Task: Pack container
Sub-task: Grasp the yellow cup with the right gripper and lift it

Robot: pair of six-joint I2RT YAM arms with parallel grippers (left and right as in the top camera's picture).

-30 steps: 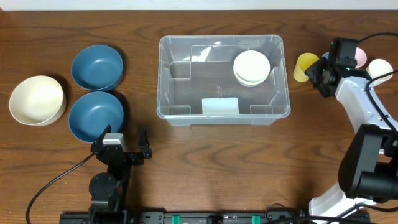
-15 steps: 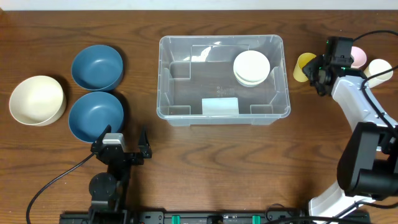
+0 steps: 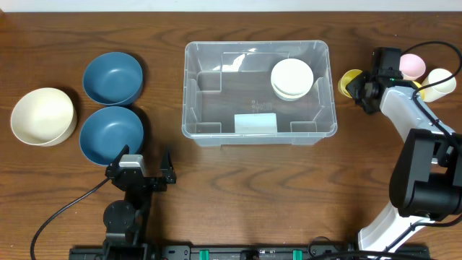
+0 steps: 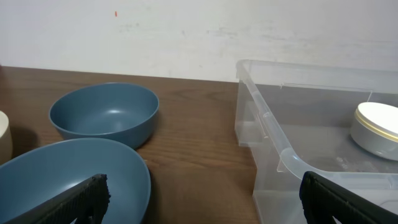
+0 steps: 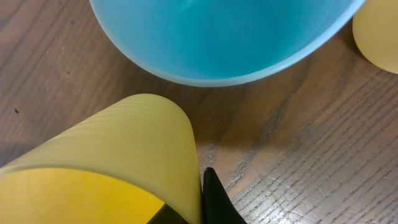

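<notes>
The right fingers (image 5: 214, 199) are closed on the wall of the yellow cup (image 5: 124, 143). The wrist view shows one dark finger pressed flat against the outside of the cup, close to its rim. The other finger is hidden, most likely inside the mouth. A pinch across the thin wall needs little room, which suits a cup crowded by its neighbours. A teal cup (image 5: 224, 37) lies just beyond the fingers, nearly touching the yellow one, and a pale cup (image 5: 380, 28) shows further off to their right. From above, a pink cup (image 3: 412, 65) and a cream cup (image 3: 441, 79) sit behind the right wrist. The yellow cup is therefore the one closest to the bin and the least blocked, a sensible first pick.

The container (image 3: 256, 45) stands on the surface (image 3: 238, 188) just left of the right fingers, on the far side of the yellow cup from them. A stack of cream dishes (image 3: 291, 78) sits in the corner nearest those fingers, and a pale label (image 3: 255, 123) shows on its front wall. Most of its floor is bare, so there is room for more.

The left fingers (image 4: 87, 198) are spread wide and hold nothing, well above the surface. One blue bowl (image 3: 111, 134) lies right in front of them and a second blue bowl (image 3: 112, 78) beyond it. A cream bowl (image 3: 43, 115) sits off to their left, and the container is ahead to their right. Waiting there, they seem placed to take the bowls without crossing the other arm.
</notes>
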